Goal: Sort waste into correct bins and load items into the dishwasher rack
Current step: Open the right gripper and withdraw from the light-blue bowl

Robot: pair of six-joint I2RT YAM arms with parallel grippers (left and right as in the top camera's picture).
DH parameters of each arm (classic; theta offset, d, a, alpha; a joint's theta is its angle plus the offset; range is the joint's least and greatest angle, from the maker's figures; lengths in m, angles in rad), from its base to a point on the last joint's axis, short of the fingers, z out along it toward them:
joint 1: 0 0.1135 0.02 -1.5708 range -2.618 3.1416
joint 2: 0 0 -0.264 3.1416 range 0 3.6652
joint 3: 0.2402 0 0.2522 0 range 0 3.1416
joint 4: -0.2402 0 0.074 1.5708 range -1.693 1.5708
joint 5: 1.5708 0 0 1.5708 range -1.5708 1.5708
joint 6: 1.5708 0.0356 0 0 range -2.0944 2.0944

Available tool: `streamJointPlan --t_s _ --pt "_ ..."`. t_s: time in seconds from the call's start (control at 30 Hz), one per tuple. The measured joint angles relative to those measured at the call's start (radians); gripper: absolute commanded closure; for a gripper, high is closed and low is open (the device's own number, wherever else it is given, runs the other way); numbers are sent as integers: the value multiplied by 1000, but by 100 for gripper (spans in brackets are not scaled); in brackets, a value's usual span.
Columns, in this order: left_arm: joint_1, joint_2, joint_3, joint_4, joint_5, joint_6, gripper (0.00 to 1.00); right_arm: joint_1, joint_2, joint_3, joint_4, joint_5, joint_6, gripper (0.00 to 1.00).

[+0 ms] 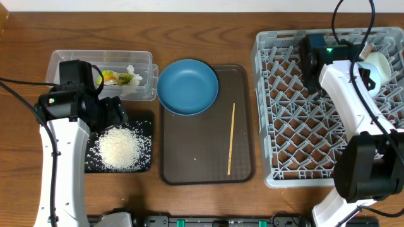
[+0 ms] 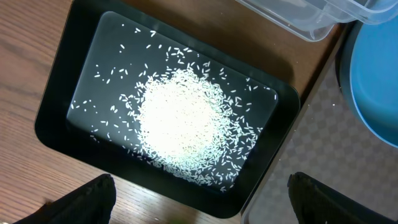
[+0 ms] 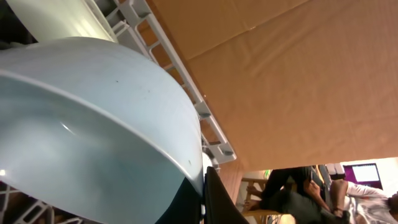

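Note:
My left gripper [image 2: 202,205] hangs open above the far edge of the shallow black tray [image 2: 56,106], with nothing between its fingers. A heap of white rice [image 2: 183,127] lies in that tray [image 1: 146,120]. The clear tub [image 1: 76,58] behind it holds the snack wrapper [image 1: 113,77] and the white tissue [image 1: 132,79]. The dark-blue plate [image 1: 187,86] rests on the brown tray's far left corner, and the thin wooden stick [image 1: 231,139] lies on that tray. Over the grey rack [image 1: 297,126], my right gripper [image 3: 204,193] is shut on the rim of a pale-blue bowl [image 3: 81,124], which stands tilted at the rack's far right [image 1: 379,66].
The brown serving tray [image 1: 202,164] sits mid-table between the black tray and the rack. A second pale object [image 3: 50,18] shows behind the bowl in the rack. My right arm [image 1: 347,94] stretches across the rack's right half.

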Motion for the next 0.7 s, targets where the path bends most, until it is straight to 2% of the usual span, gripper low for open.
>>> streamJointPlan --t_s 0.23,0.53,0.57,0.7 --pt "0 0 0 0 0 0 9 -2 0 -111 113 -2 8 99" --pt "0 0 0 0 0 0 9 39 0 -165 125 30 14 98" --pt "0 0 0 0 0 0 9 49 0 -165 121 27 15 96" --pt "0 0 0 0 0 0 9 79 0 -167 102 -48 22 75"
